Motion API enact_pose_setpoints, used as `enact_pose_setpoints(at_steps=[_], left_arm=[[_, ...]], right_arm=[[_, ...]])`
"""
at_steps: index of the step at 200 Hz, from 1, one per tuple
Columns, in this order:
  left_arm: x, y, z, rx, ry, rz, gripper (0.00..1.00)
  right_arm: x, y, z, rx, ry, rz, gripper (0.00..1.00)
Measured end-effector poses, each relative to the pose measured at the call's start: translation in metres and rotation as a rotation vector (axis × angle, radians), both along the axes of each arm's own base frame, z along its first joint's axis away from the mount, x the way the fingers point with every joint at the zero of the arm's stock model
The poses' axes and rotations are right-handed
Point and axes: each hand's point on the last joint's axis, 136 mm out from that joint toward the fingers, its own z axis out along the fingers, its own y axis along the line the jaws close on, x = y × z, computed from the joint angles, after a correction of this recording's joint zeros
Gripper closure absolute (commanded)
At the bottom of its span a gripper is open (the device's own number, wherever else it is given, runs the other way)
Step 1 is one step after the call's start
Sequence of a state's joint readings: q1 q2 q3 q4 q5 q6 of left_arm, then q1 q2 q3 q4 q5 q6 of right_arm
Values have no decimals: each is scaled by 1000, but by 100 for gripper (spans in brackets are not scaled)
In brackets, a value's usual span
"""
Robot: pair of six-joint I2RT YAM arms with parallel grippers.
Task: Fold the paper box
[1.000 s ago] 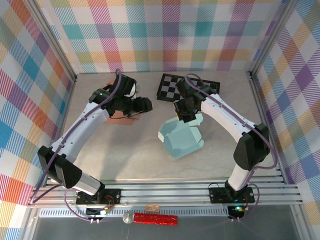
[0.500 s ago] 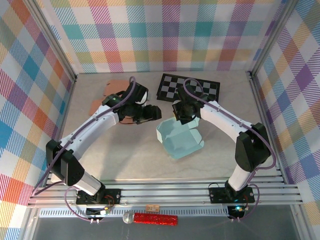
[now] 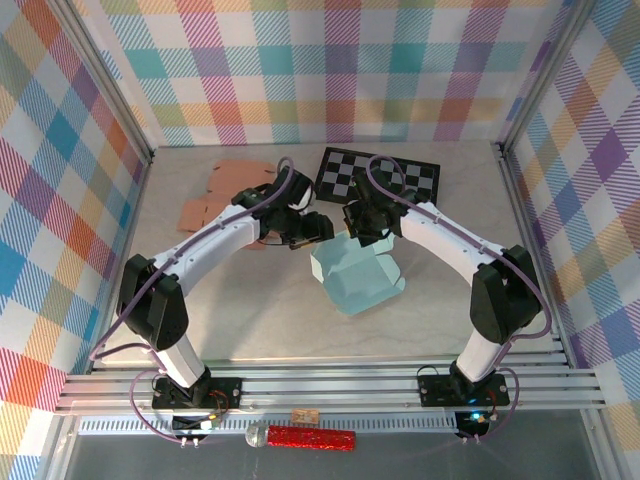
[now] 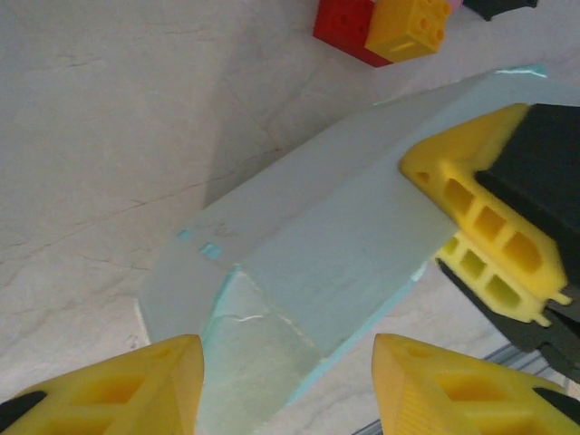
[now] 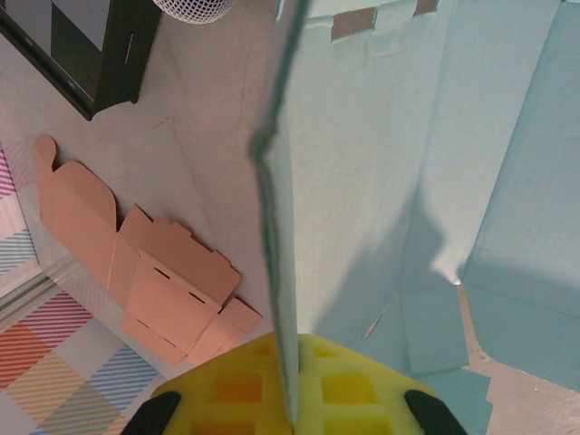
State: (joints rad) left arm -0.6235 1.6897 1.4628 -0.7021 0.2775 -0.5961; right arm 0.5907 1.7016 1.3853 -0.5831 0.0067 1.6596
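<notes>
The light blue paper box [image 3: 357, 277] stands half-formed in the middle of the table, its cavity open upward. My right gripper [image 3: 366, 224] is shut on the box's rear wall; in the right wrist view the yellow fingers [image 5: 292, 399] pinch the thin edge of that upright panel [image 5: 362, 154]. My left gripper [image 3: 316, 229] is at the box's rear left corner, open. In the left wrist view its gripper [image 4: 285, 390] straddles a folded corner of the box [image 4: 308, 263] without pressing on it, and the right gripper's fingers [image 4: 480, 222] show at the panel's far end.
A flat pink box blank [image 3: 222, 188] lies at the back left, also in the right wrist view [image 5: 154, 281]. A checkerboard [image 3: 380, 174] lies behind the box. Red and yellow bricks [image 4: 381, 25] sit beyond it. A red bar [image 3: 310, 438] lies off the table's front.
My left arm has swung right, from over the pink blank to the blue box's corner, and its jaws narrowed a little. The box shifted slightly left with the right gripper.
</notes>
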Motion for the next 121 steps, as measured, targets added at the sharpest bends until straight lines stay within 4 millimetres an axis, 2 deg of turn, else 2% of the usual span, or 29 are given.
enact_pose_setpoints(at_steps=[42,60,74,84,97,121], left_arm=[[-11,-16,-7,2,20,-32,53],[-12,-18,-11,5,26,-34,61],[-10,-19,-11,2,21,-31,62],[-9,-19,-11,4,17,-31,58],[-8,-18,-12,12,10,-26,47],[-6,-10,-12,46,-16,-6,44]], right_arm=[[-1,2,-3,4,10,6,100],[-1,2,-2,7,11,9,100],[-1,3,-2,11,9,11,100],[0,4,-2,12,6,13,100],[0,4,-3,13,3,19,100],[-1,7,-15,22,-18,60,100]])
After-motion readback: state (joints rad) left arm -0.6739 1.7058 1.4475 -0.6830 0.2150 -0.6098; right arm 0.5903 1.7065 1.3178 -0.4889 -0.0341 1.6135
